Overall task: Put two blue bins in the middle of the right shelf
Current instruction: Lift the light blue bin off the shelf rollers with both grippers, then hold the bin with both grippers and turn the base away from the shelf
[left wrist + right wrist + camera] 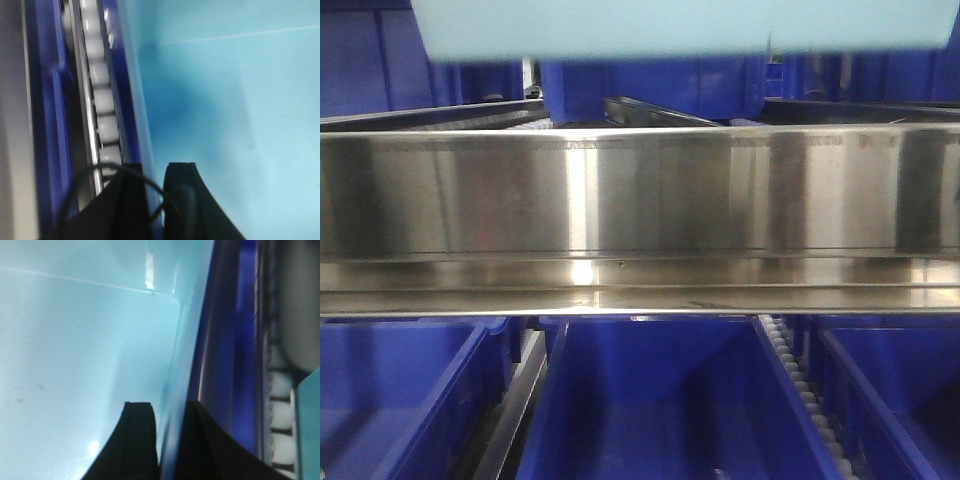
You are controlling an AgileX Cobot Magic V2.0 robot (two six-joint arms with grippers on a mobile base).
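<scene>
One pale blue bin (670, 25) sits high in the front view, above the steel shelf rail (640, 195) and the dark blue bins (650, 400). Left gripper (155, 167) pinches one side wall beside white rollers (102, 100), one finger inside and one outside. The right gripper (167, 405) pinches the opposite wall likewise.

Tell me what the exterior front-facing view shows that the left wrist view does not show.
Only the front view: the wide steel shelf rail and the open dark blue bins below it. Only the left wrist view: the left gripper, with one finger on each side of the pale blue bin wall, and that bin's inside. Both: the pale blue bin, and a white roller track beside dark blue plastic.
</scene>
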